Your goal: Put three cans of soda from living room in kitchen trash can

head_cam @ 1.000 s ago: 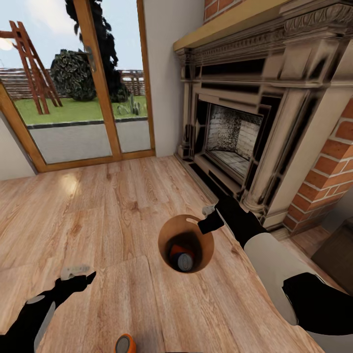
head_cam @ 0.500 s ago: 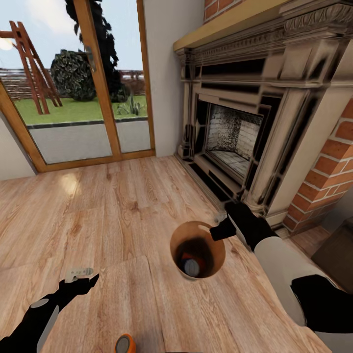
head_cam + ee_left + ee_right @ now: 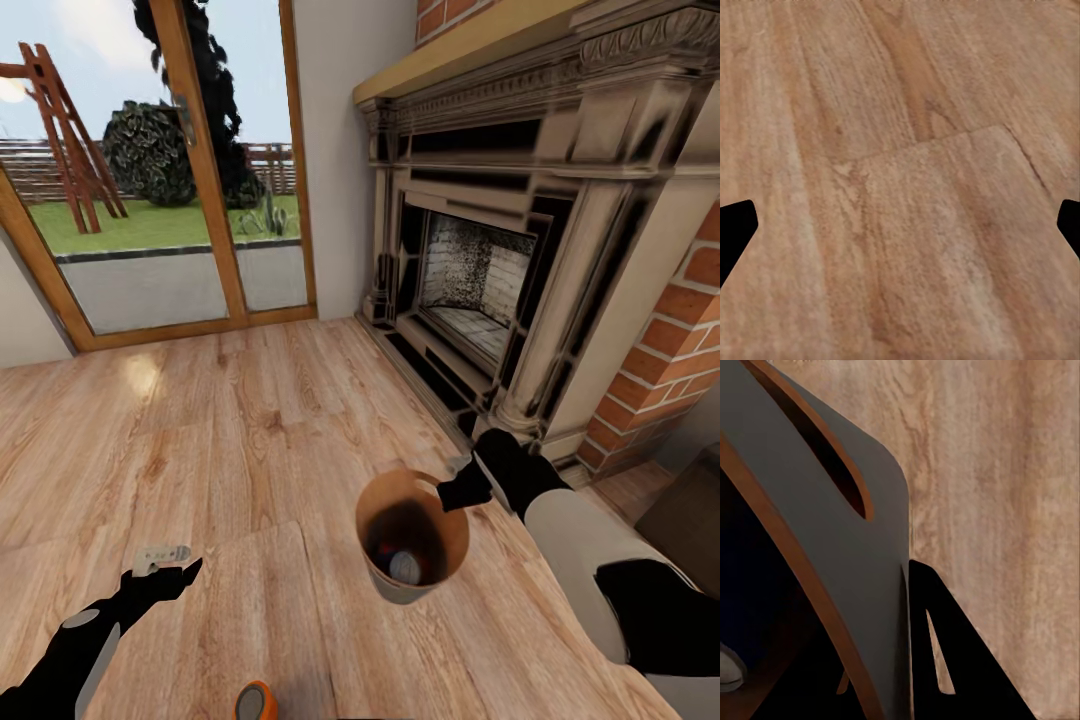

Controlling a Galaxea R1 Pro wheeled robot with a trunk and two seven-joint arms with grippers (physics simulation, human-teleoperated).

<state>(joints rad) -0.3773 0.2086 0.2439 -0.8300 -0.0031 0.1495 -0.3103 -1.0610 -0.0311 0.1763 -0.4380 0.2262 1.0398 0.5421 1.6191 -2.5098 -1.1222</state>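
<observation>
Wooden planks of the floor run across the head view, from the wood-framed glass doors at the back to the ornate fireplace and the red-brick chimney on the right. The bin sits low in the middle of the room, close to the fireplace base, tilted so that its brown inside faces the camera. Inside it a can with a silvery top lies near the bottom; how many cans are in there is hard to say in the dark. The right gripper is at the bin's rim on the fireplace side, its black fingers closed over the edge. The left gripper hangs low over bare floor at the left, well apart from the bin, with nothing between its fingers. An orange can shows at the bottom edge of the view, between the two arms.

From the left wrist camera, floor planks lie below, and the two black fingertips stand far apart at the picture's edges, holding nothing.

From the right wrist camera, the bin's grey wall with its brown rim fills the near side, and one black finger presses flat against the outside of the wall. A pale can end shows deep inside the bin.
</observation>
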